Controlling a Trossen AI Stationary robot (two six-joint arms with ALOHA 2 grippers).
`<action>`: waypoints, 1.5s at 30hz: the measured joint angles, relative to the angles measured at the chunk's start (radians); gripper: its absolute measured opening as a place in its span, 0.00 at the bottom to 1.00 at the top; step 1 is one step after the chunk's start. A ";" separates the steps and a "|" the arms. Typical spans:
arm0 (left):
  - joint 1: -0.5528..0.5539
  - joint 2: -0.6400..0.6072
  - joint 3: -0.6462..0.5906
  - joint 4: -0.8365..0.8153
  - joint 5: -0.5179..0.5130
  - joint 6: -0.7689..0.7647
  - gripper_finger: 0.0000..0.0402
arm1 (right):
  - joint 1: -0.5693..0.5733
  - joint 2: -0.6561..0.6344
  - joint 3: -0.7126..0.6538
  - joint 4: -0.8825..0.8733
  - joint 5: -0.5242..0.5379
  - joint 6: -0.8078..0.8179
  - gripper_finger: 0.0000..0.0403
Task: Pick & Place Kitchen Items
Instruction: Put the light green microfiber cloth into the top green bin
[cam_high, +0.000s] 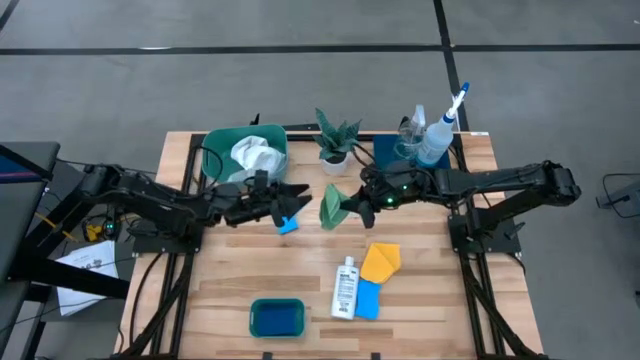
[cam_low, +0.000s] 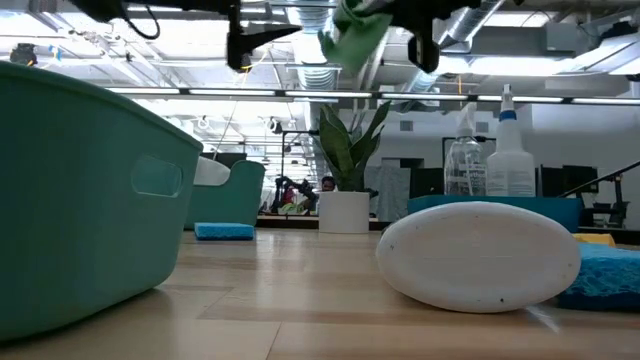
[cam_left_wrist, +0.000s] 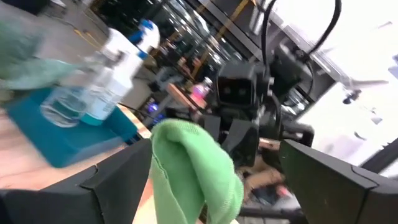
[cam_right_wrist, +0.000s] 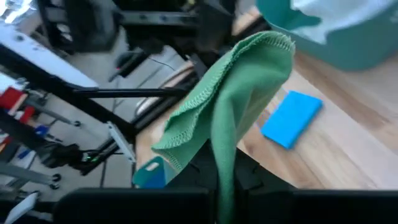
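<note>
Above the table's middle hangs a green cloth (cam_high: 331, 206), with my right gripper (cam_high: 352, 205) shut on it, reaching in from the table's right. My left gripper (cam_high: 298, 193) faces it from the left, open. The cloth (cam_left_wrist: 193, 168) shows ahead of and between its two fingers, and the high view shows a gap between fingertips and cloth. A blue sponge (cam_high: 288, 224) lies flat on the table under the left gripper. A white bottle (cam_high: 345, 287) lies on its side near the front, beside a yellow cloth (cam_high: 380, 260) and another blue sponge (cam_high: 368, 299). My right gripper pinches a bunched end of the green cloth (cam_right_wrist: 225, 177) between its two fingers, several layers folded together. The fingers come nearly level from the table's right. The cloth is lifted clear of the table, and its stitched edge (cam_right_wrist: 186, 124) juts out past the fingertips toward the left arm.
A green tub (cam_high: 215, 150) holding a white cloth (cam_high: 255, 155) stands at the far left. A potted plant (cam_high: 335, 140) and a dark blue tray (cam_high: 385, 150) with two spray bottles (cam_high: 432, 135) stand at the far edge. A small teal tub (cam_high: 277, 317) sits at the near edge.
</note>
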 joint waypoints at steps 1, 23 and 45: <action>0.006 0.021 0.017 0.000 0.020 -0.003 0.86 | -0.004 0.000 0.000 0.013 -0.008 -0.006 0.00; 0.040 0.186 0.157 0.008 0.183 -0.082 0.86 | -0.033 0.000 0.077 -0.008 -0.044 -0.125 0.00; 0.040 0.185 0.157 0.007 0.214 -0.085 0.73 | -0.039 0.000 0.077 0.045 -0.042 -0.110 0.00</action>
